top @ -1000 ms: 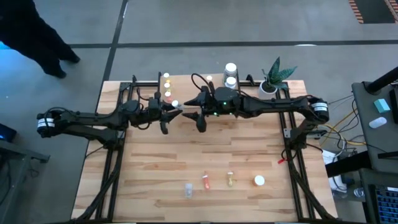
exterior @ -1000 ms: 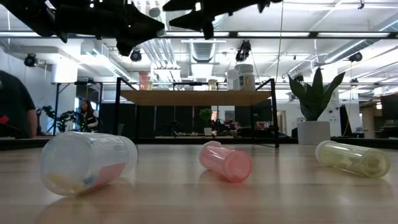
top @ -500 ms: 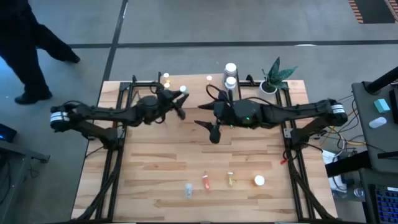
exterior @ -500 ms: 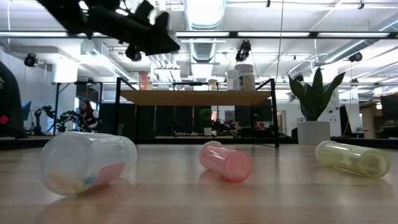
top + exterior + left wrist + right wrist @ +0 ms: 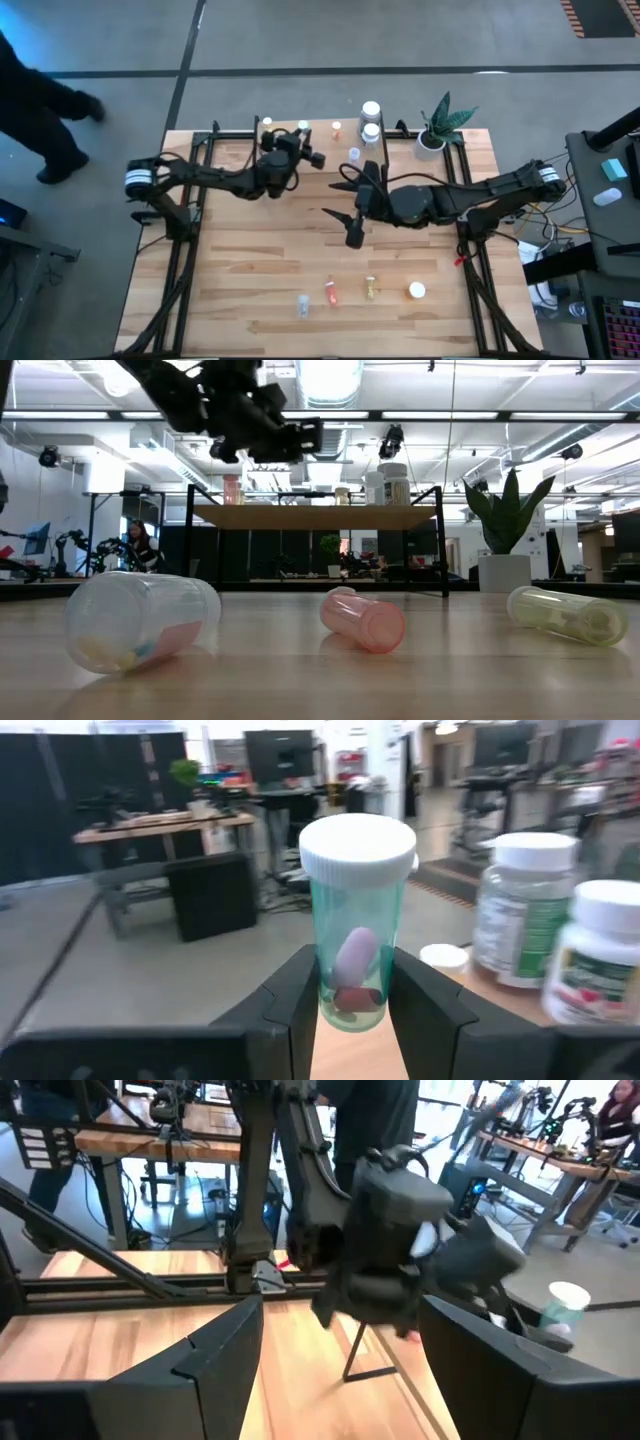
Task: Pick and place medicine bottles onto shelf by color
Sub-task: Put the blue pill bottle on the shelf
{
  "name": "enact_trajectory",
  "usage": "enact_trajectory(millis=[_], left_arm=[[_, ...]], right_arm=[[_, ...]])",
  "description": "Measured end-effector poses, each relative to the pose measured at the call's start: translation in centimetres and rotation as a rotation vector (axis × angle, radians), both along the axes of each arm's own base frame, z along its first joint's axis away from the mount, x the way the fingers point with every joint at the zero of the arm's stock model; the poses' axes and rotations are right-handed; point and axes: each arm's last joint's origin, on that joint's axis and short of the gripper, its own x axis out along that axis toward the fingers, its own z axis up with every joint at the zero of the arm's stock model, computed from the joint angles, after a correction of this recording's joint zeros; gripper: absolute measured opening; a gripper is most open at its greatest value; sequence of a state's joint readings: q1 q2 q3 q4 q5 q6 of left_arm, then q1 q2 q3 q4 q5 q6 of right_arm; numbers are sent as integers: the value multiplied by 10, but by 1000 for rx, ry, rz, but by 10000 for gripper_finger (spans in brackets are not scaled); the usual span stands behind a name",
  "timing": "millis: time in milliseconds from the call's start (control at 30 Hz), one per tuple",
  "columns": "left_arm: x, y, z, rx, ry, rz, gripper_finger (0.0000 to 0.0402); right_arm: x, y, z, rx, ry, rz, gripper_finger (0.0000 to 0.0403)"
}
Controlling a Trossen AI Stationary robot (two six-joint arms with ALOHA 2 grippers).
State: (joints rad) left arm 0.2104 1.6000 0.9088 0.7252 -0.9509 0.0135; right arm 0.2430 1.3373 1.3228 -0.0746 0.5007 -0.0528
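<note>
My left gripper (image 5: pixel 302 142) is at the table's far side, shut on a clear-bluish, white-capped medicine bottle (image 5: pixel 358 890). In the low view it (image 5: pixel 285 435) hangs higher than the shelf (image 5: pixel 315 516). Two larger white-capped bottles (image 5: pixel 520 910) and small orange ones (image 5: pixel 267 122) stand on the shelf. My right gripper (image 5: pixel 342 225) is open over the table's middle with nothing between its fingers. A clear bottle (image 5: pixel 140 620), a pink one (image 5: pixel 363 620) and a yellow one (image 5: pixel 568 615) lie on their sides near the table's near edge. My left gripper pinches the bottle's lower body (image 5: pixel 352 1005) between its two fingers (image 5: pixel 300 990), one on each side. The fingers come in about level, pointing toward the table's far edge. The bottle stands upright in the hold, cap up, lifted clear of the table.
A white pot with a green plant (image 5: pixel 437 125) stands at the far right corner. A white-capped bottle (image 5: pixel 354 153) stands just left of my right arm. A fourth small bottle (image 5: pixel 416 291) is in the near row. A person (image 5: pixel 40 110) walks beyond the table's left.
My left gripper has carried the bottle toward the table's far edge and rightward, up to the shelf, turning its wrist as it went. My right gripper has drawn back from the shelf, toward the near edge and the right.
</note>
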Motion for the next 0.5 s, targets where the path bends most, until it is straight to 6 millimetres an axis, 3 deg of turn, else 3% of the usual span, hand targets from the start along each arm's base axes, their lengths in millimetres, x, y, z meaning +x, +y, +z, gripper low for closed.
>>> enact_trajectory(millis=[500], left_arm=[[44, 21, -28, -14, 59, 195, 90]], right_arm=[[0, 1, -1, 17, -4, -1, 256]])
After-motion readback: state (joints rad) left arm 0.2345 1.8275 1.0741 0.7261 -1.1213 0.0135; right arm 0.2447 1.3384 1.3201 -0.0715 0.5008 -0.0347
